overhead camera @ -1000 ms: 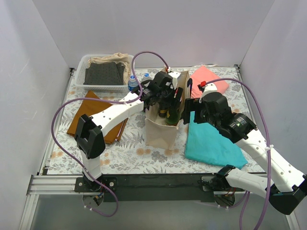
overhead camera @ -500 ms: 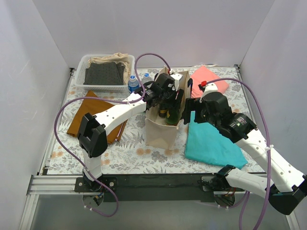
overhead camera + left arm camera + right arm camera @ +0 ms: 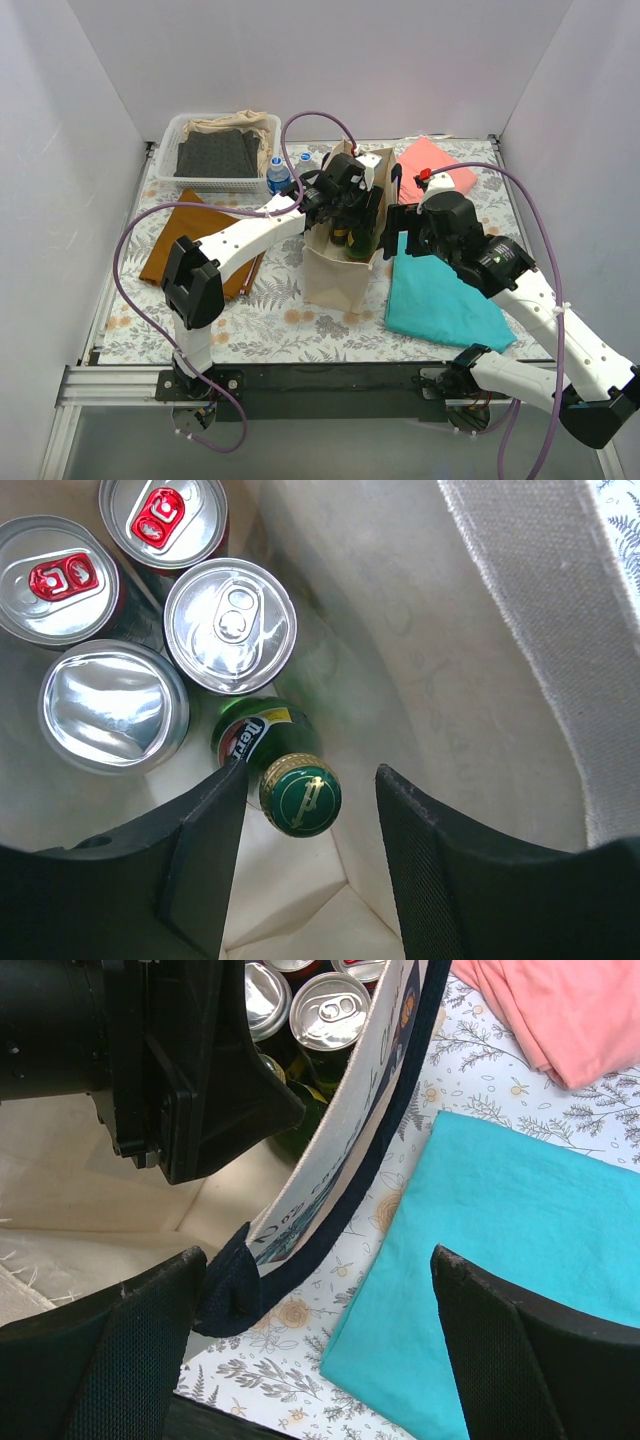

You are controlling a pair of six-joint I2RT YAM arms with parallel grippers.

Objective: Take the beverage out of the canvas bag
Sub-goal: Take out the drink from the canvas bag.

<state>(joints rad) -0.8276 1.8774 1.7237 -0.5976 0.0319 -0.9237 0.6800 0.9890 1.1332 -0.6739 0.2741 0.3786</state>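
The beige canvas bag (image 3: 340,270) with navy handles stands mid-table. Inside it are several cans (image 3: 230,625) and a green glass bottle (image 3: 300,792) with a green-and-gold cap. My left gripper (image 3: 308,825) is open inside the bag mouth, its fingers on either side of the bottle cap without touching it; in the top view it sits over the bag (image 3: 345,200). My right gripper (image 3: 315,1330) is open and empty just right of the bag, its left finger next to the navy handle (image 3: 235,1285); in the top view it is beside the bag's right wall (image 3: 392,228).
A teal cloth (image 3: 445,300) lies right of the bag, a pink cloth (image 3: 432,165) behind it. A white basket (image 3: 215,152) with dark fabric stands at back left, a small water bottle (image 3: 277,174) beside it. A brown cloth (image 3: 195,245) lies at left.
My left gripper has shifted slightly right and deeper over the bag mouth. The right arm has barely moved.
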